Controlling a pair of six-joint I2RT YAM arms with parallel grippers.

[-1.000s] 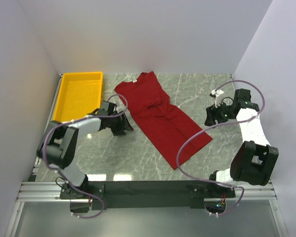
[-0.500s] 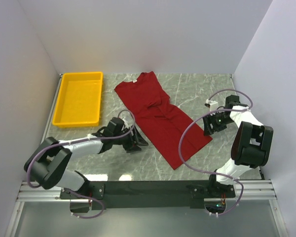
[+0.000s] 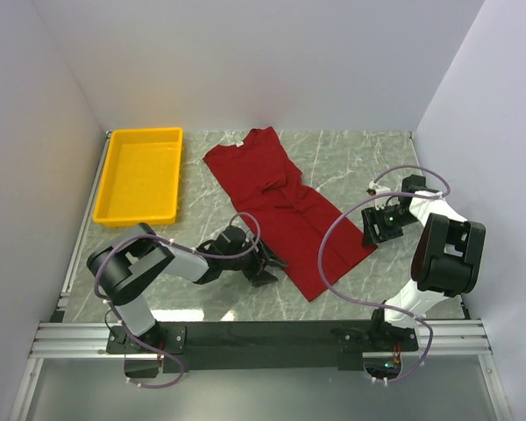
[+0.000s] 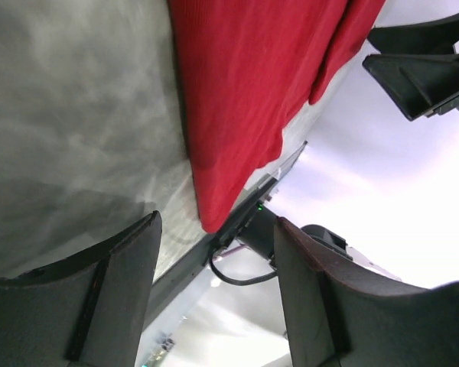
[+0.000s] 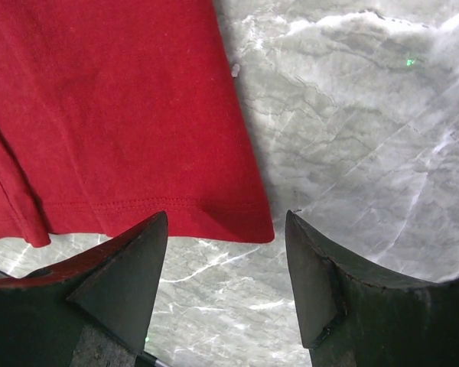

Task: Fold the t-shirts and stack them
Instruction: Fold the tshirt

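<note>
The dark red t-shirt (image 3: 285, 204) lies folded lengthwise on the marble table, neck at the back, hem at the front right. My left gripper (image 3: 274, 272) is open and empty, low by the shirt's near left edge. In the left wrist view the shirt (image 4: 245, 92) lies just ahead of the open fingers (image 4: 99, 306). My right gripper (image 3: 374, 233) is open and empty, hovering by the hem's right corner. The right wrist view shows that hem corner (image 5: 237, 218) between and just beyond the open fingers (image 5: 321, 283).
A yellow plastic tray (image 3: 110, 189) stands at the back left. White walls close in the table on the left, back and right. The black rail (image 3: 263, 333) with the arm bases runs along the near edge.
My left gripper has swept from beside the tray down to the shirt's near left edge. My right gripper has moved in and down to the hem's right corner.
</note>
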